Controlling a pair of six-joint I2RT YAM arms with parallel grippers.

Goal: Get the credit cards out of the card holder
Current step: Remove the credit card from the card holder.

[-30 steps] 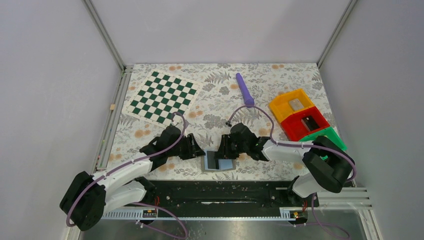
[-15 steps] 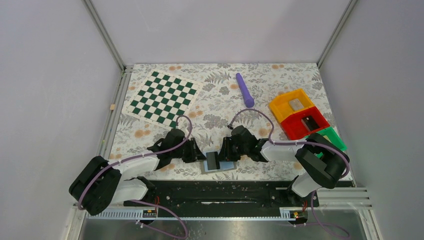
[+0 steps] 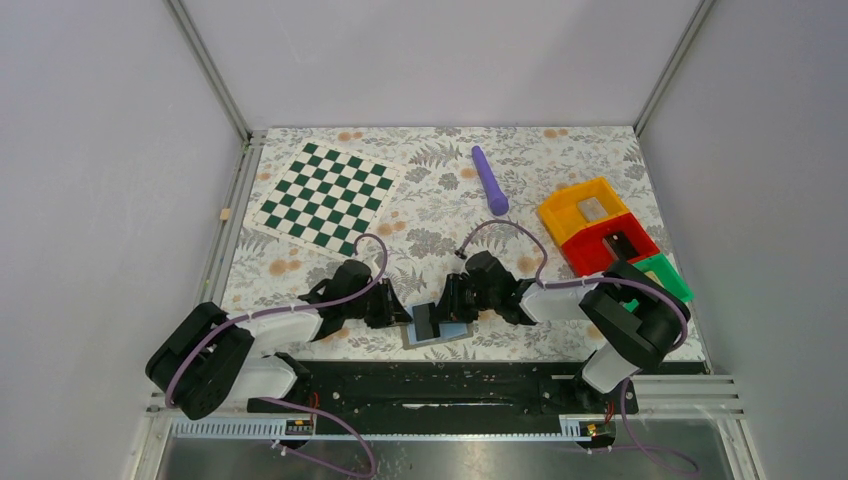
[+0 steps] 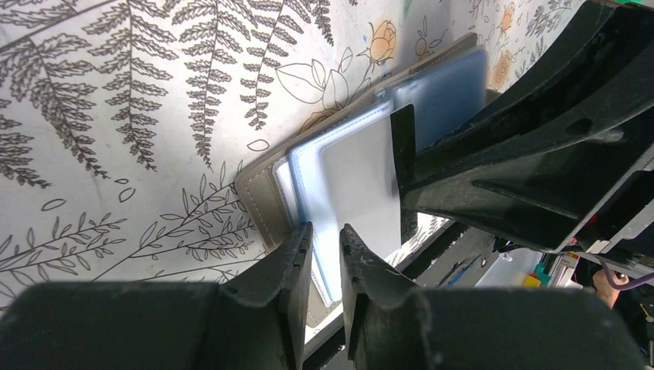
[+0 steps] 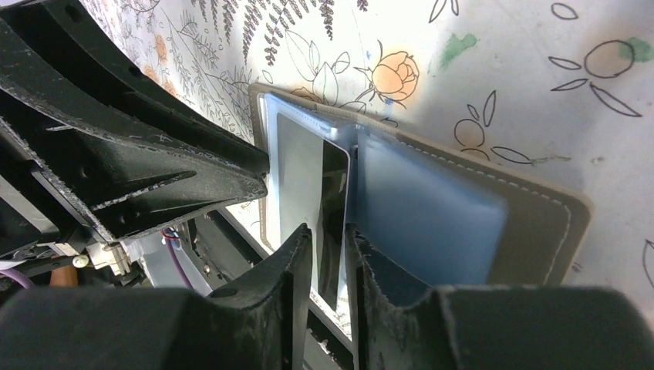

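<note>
The card holder lies open at the near edge of the flowered table, right between the two arms. A dark credit card sits in the clear pocket of its left leaf, and the light blue right leaf shows no card that I can see.

The left gripper is clenched on the outer edge of the left leaf, its fingers almost together with the leaf's rim running into the slit. The right gripper comes in from the other side and is pinched on the card's edge near the hinge.

As I judge it, the step in hand is drawing that card out. To do it well, the left arm should hold the leaf flat and steady. The right should pull along the pocket's plane towards the hinge, not upward, so the card slides and the booklet doesn't lift or fold. Its grip should take the card alone, not the plastic pocket with it.

Over on the right stand three bins. The orange bin holds a flat grey piece and the red bin a small dark one. The green bin is partly hidden by the right arm, so I can't tell its contents.
</note>
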